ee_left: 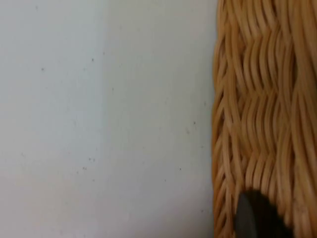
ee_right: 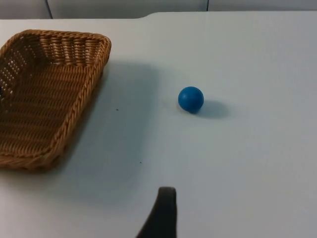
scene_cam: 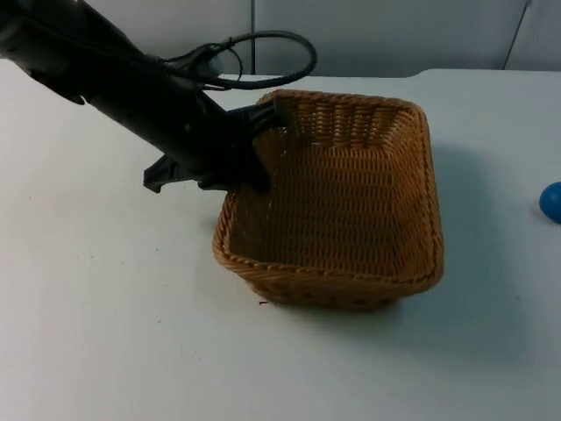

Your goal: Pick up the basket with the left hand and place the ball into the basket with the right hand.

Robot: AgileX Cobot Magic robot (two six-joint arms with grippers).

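Now note: left gripper (scene_cam: pixel 263 132) clamped on basket (scene_cam: pixel 351 202) rim, far-left corner, basket lifted off counter (scene_cam: pixel 105 333). Ball (ee_right: pixel 190 99) lies right of basket, well apart, ahead of right gripper (ee_right: pixel 166 213); can't tell you its finger state.

basket (scene_cam: pixel 351 210): tan woven wicker | ball (ee_right: pixel 190 98): plain blue | table (scene_cam: pixel 105 333): white
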